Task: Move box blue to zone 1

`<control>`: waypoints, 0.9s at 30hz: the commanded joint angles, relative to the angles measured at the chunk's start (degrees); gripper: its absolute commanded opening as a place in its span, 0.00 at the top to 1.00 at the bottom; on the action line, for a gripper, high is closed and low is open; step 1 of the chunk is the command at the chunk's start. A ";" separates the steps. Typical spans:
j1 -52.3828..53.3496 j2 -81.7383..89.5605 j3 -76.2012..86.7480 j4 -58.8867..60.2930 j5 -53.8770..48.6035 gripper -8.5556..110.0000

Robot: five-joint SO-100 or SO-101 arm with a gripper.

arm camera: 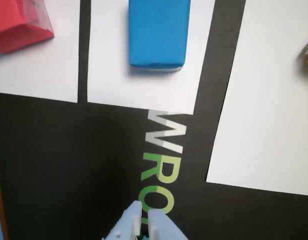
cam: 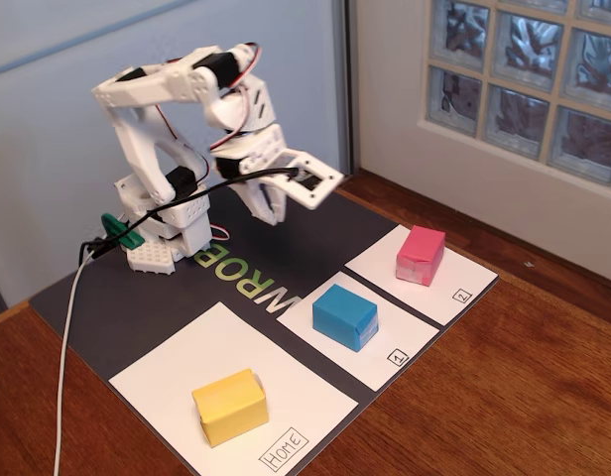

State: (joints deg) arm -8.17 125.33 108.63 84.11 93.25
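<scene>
The blue box [cam: 345,315] rests on the white panel marked "1" [cam: 403,349], between the other two panels. In the wrist view the blue box [arm camera: 158,32] lies at the top on the same panel [arm camera: 144,87]. My gripper [cam: 266,210] is out in front of the arm's base, held above the dark mat, well away from the box. In the wrist view its fingertips [arm camera: 144,216] show at the bottom edge, pressed together with nothing between them.
A pink box [cam: 421,254] sits on the panel marked "2" [cam: 464,283]. A yellow box [cam: 229,406] sits on the large "Home" panel [cam: 167,382]. The dark mat [cam: 107,307] lies on a wooden table. A white cable [cam: 67,357] runs down the left.
</scene>
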 commanded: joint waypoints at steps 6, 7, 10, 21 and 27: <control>5.10 17.05 13.62 0.18 -3.52 0.93; 5.80 19.51 15.73 0.26 -3.87 0.93; 8.26 28.13 23.03 0.88 -4.92 0.93; 17.49 54.84 42.98 4.13 -14.24 0.93; 18.11 60.91 49.75 3.43 -14.24 0.93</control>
State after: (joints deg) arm 9.49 183.16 155.65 87.45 79.54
